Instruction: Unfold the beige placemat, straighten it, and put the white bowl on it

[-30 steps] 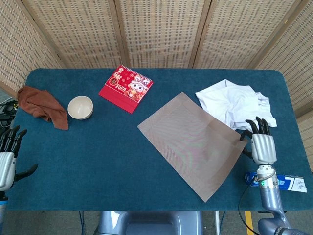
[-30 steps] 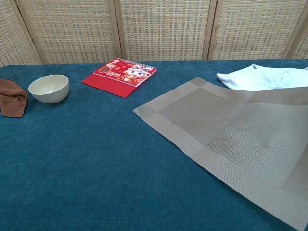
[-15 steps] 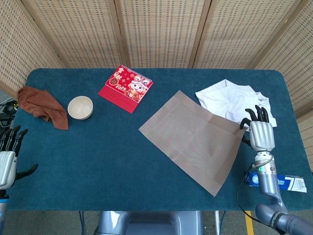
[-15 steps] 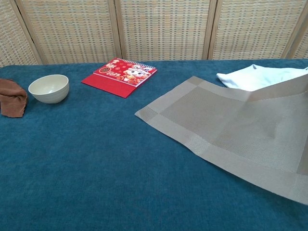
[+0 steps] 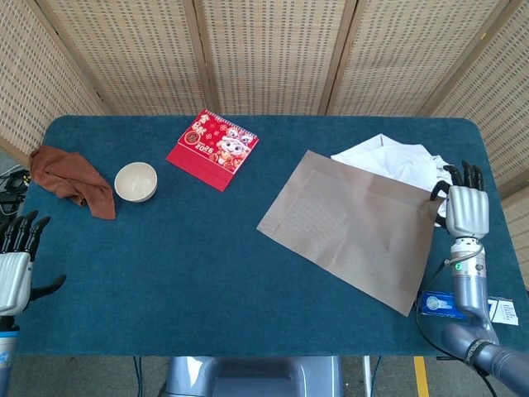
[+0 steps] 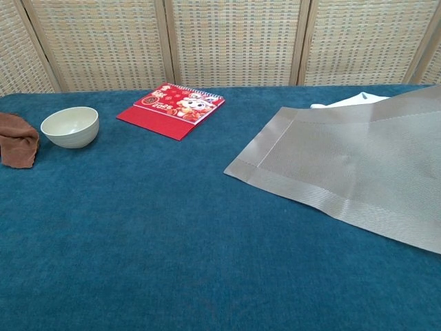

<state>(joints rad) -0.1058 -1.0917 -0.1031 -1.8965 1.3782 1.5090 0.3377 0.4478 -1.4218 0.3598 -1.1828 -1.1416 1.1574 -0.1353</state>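
The beige placemat (image 5: 355,231) lies unfolded at the right of the blue table (image 5: 165,273), skewed, its far right part over the white cloth. My right hand (image 5: 467,208) grips its right corner at the table's right edge. In the chest view the placemat (image 6: 358,165) rises toward the right and no hand shows. The white bowl (image 5: 135,181) stands upright at the far left, also seen in the chest view (image 6: 69,126). My left hand (image 5: 15,265) hovers off the table's left edge, fingers apart and holding nothing.
A red calendar (image 5: 212,149) lies at the back centre. A brown rag (image 5: 73,179) sits left of the bowl. A crumpled white cloth (image 5: 388,161) lies partly under the placemat at back right. A small blue-and-white packet (image 5: 463,306) rests near the front right corner.
My right hand has moved back and to the right, dragging the placemat's corner with it. The mat has slid right, turned, and now covers more of the white cloth. The left hand has stayed put.
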